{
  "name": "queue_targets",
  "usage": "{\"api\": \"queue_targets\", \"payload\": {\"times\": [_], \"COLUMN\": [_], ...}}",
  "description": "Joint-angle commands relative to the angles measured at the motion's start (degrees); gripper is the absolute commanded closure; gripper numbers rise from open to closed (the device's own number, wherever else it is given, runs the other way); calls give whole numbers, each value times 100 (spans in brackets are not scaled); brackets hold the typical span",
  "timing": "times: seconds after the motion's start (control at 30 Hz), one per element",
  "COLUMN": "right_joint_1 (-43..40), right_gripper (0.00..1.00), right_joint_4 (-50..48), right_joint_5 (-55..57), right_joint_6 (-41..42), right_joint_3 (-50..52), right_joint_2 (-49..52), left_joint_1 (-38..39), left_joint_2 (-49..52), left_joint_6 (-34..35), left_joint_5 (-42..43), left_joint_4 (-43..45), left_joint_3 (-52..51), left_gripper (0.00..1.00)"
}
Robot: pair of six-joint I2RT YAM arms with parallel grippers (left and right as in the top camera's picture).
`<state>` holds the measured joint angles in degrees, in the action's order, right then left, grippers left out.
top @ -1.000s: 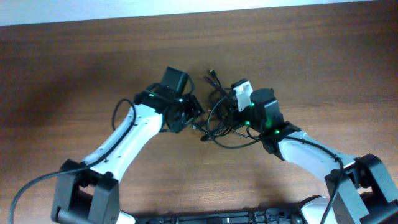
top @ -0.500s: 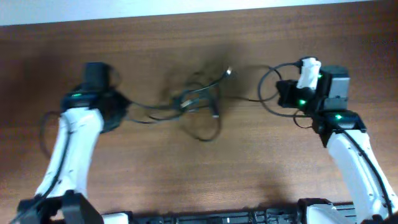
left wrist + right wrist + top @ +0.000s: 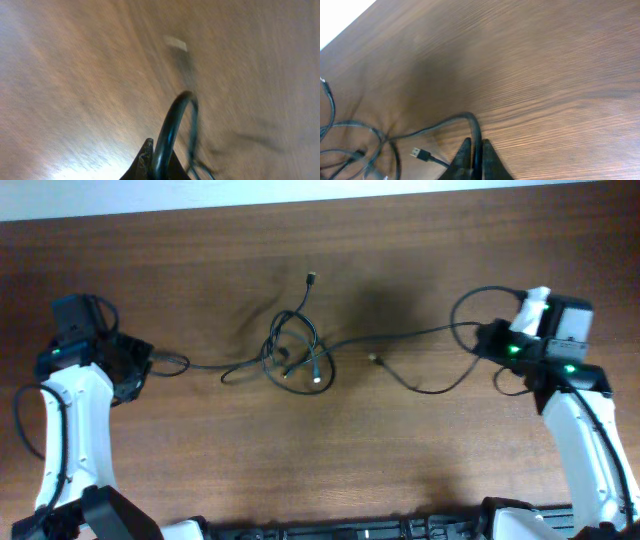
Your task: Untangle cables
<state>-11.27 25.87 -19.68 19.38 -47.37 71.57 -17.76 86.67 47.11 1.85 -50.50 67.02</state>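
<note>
Clamps cables [image 3: 296, 352] at opposite ends in left gripper [image 3: 143, 363] and right gripper [image 3: 480, 342]. Leaves knot mid-table [image 3: 400, 450], well apart from both. Pull outward slowly, low; slacken if knot tightens

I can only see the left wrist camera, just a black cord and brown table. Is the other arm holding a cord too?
Observer: Yes, the right gripper is shut on a cable, far off to the right.
Child: Is the knot gone?
Observer: No, a knot of loops lies between the left gripper and the right one.
Child: Any loose ends?
Observer: One free plug lies just right of the knot.
</note>
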Motion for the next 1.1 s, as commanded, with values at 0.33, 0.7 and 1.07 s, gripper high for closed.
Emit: {"api": "queue_targets", "payload": {"times": [0.33, 0.7, 1.07], "right_joint_1": [2122, 2299, 2356], "right_gripper": [1, 1, 1], "right_joint_4": [-278, -769, -824], "right_joint_5": [308, -50, -116], "right_joint_6": [151, 260, 258], "right_joint_3": [-90, -90, -90], "right_joint_2": [468, 1270, 1270], "left_joint_1": [2140, 3086, 3331], "left_joint_2": [-11, 1316, 2468], "left_joint_6": [-57, -55, -57], "left_joint_5": [149, -457, -120], "left_joint_4": [566, 1541, 1333], "left_joint_3": [50, 48, 66], "left_gripper": [1, 36, 100]}}
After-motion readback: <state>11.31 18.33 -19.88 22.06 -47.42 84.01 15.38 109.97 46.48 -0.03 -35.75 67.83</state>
